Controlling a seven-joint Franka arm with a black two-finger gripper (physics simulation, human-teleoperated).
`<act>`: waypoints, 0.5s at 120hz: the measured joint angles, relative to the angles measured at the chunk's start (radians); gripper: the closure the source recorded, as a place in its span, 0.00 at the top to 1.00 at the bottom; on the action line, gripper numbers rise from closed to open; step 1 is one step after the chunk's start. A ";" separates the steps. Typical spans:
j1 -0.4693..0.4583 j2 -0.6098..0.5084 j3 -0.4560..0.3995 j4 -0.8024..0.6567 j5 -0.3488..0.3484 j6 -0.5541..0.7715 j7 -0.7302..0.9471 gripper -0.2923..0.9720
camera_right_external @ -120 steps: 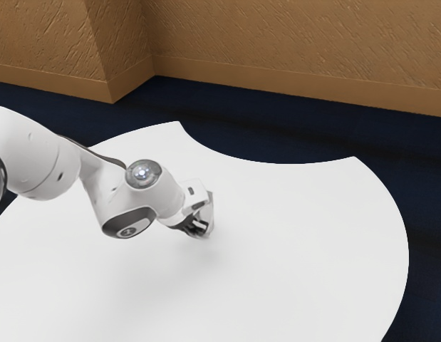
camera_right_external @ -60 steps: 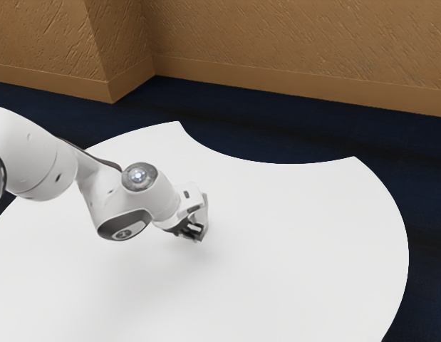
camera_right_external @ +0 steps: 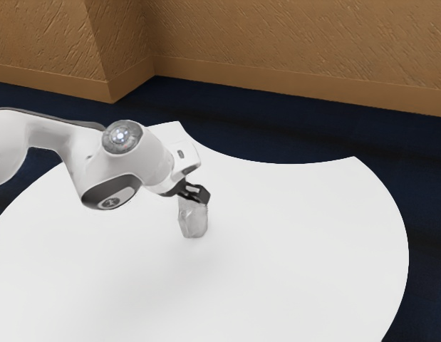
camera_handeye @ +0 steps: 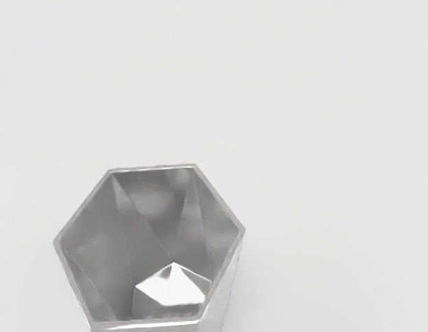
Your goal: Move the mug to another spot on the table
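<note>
In the exterior view the arm [camera_right_external: 120, 167] comes in from 9 o'clock over the round white table [camera_right_external: 313, 235], and its wrist sits clearly higher than it did a second ago, when the hand was pressed low against the tabletop and covered most of what lay under it. Half a second ago it had only slid a touch toward 9 o'clock; since then the whole forearm has swung up toward 12 o'clock. With the hand raised, the mug [camera_right_external: 192, 221] is in plain sight: a grey, faceted cup, upright, a little toward 10 o'clock of the table's middle. The black gripper [camera_right_external: 194, 194] is at the mug's 12 o'clock, right at its rim. Whether the gripper is clamped on the mug or loose above it I cannot tell from here. I also cannot tell whether the base touches the table (a faint shadow lies on the table at its 5 o'clock). In the wrist view the mug [camera_handeye: 151, 249] is just under my hand, mouth open to the camera. It has a six-sided rim, angled grey inner walls and one bright facet at the bottom, with bare white tabletop [camera_handeye: 303, 104] all round it.
</note>
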 joint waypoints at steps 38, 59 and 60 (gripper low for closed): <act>-0.011 -0.033 0.021 0.424 -0.533 -0.572 0.234 0.74; 0.078 0.016 0.014 0.789 -0.615 -0.939 0.371 0.75; 0.084 0.017 0.013 0.799 -0.616 -0.954 0.376 0.75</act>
